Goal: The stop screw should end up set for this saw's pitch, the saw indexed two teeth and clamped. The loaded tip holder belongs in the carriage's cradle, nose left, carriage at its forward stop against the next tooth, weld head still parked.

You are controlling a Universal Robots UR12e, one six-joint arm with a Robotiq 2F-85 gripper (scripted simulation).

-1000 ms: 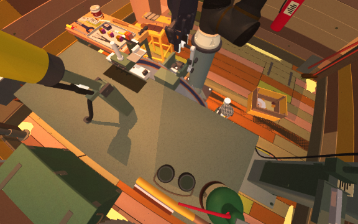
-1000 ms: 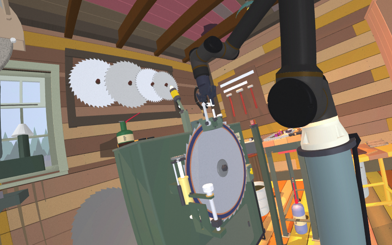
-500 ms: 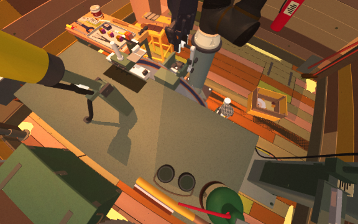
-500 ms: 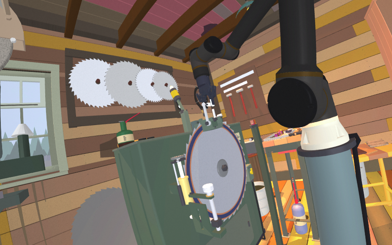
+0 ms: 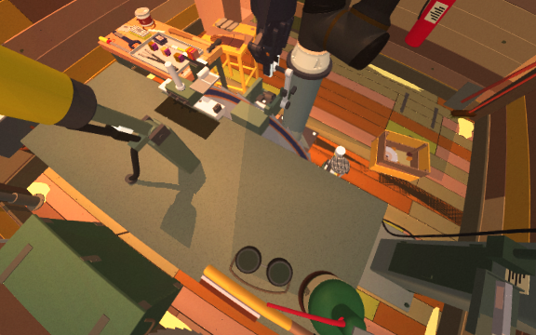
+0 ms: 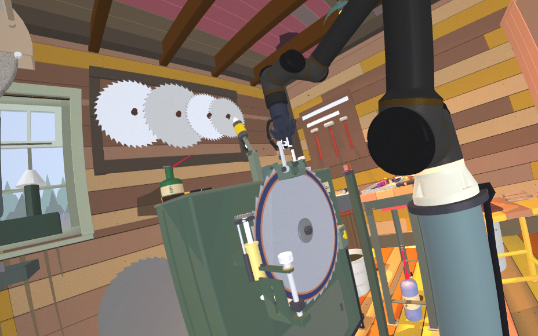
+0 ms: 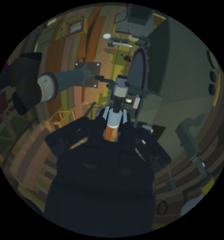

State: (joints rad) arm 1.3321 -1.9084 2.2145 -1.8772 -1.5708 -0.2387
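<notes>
Against the front of the green machine cabinet (image 6: 204,259) the large circular saw (image 6: 298,234) stands on edge in its mount. A white lever handle (image 6: 281,155) with a pale grip (image 7: 114,118) rises from the clamp block (image 6: 288,171) at the saw's top edge. My gripper (image 6: 280,134) (image 7: 114,122) (image 5: 268,60) comes down from above onto the upper end of that lever handle and is closed around it. A white-knobbed screw (image 6: 288,267) stands on a bracket at the saw's lower left. The yellow-tipped weld head (image 6: 239,129) sits on its arm behind the saw.
Behind the machine several spare saw blades (image 6: 166,115) hang on the wall, and a green bottle (image 6: 171,184) stands on the cabinet top. A bench with a tray of small parts (image 5: 165,46) and a yellow stool (image 5: 240,65) stand beyond the saw. My arm's pedestal (image 6: 455,267) rises at right.
</notes>
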